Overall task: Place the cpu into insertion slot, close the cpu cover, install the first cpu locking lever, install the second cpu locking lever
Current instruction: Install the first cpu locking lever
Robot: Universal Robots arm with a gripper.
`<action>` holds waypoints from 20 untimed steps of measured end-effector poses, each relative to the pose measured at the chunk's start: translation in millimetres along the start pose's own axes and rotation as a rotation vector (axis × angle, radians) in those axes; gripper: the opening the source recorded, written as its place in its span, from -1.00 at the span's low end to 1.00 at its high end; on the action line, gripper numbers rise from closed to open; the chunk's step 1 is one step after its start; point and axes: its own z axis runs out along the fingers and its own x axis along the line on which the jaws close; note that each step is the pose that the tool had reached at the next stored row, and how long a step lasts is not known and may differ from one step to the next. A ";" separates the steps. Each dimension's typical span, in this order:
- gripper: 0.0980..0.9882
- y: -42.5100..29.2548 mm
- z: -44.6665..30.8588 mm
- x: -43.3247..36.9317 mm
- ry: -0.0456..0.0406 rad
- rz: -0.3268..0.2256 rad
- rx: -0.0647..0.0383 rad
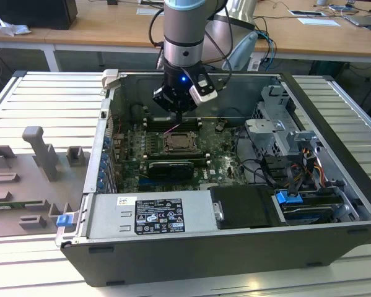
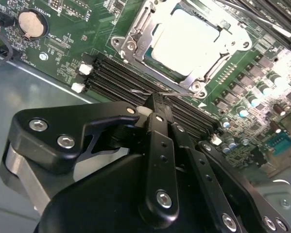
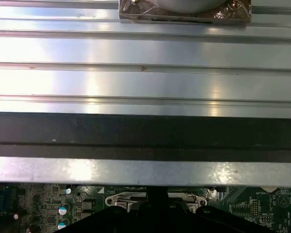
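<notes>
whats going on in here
A robot arm is working inside an open computer case. Its gripper is down by the memory slots, right beside the insertion slot. The cpu sits in the slot with the cpu cover closed over it. The fingers look shut, holding nothing.

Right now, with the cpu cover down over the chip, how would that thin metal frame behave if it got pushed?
The cpu cover looks like thin sheet metal, so probably springy and bendable rather than rigid. It lies flat around the cpu, so a sideways push would likely slide off. The hand hovers beside the memory slots.
</notes>
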 end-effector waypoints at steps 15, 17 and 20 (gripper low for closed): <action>-0.98 -1.4 15.8 -14.0 0.0001 -0.001 0.000; -0.98 -1.6 18.0 -14.9 0.0001 -0.001 0.000; -0.98 -2.2 23.7 -17.2 0.0001 -0.001 0.000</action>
